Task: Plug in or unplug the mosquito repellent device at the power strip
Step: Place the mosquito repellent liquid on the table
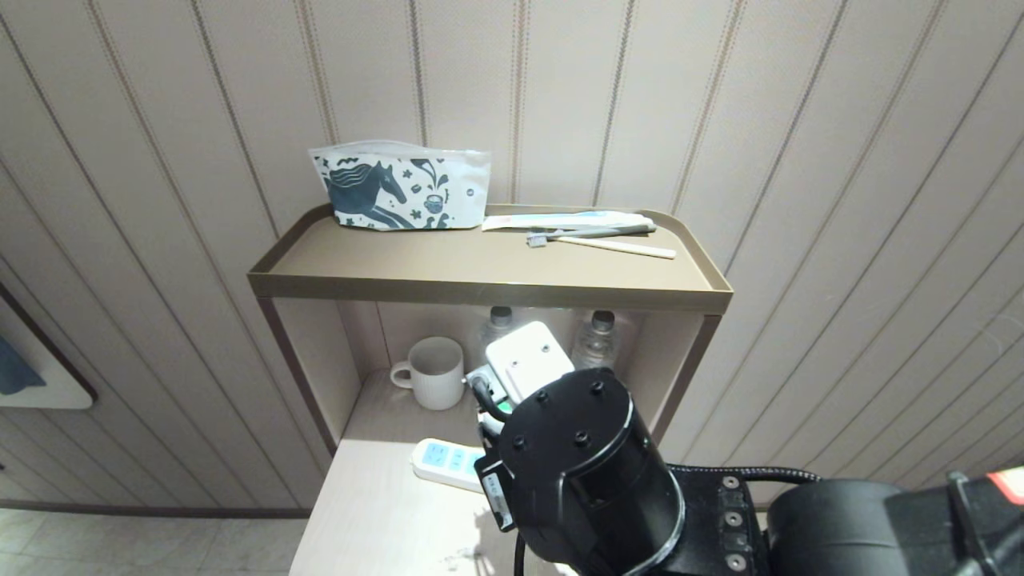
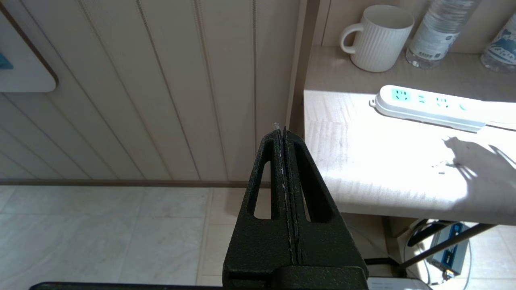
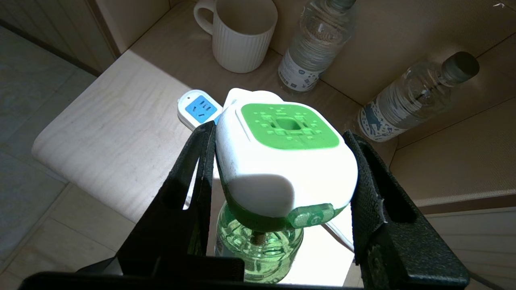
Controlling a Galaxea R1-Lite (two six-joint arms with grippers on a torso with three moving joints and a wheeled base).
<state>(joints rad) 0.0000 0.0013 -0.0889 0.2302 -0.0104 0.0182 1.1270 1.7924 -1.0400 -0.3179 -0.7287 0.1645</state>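
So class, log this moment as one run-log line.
right pincer: holds mosquito repellent device | power strip: sockets free | left pincer: shut, parked

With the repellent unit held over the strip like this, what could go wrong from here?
1. The right tool grips only the smooth white cap of the repellent unit; it might twist or slip when pushed in.
2. The power strip lies loose on the table and may slide under pressure.
3. The mug and two water bottles stand close behind and might be knocked by a swing.
The left tool is parked beside the table.
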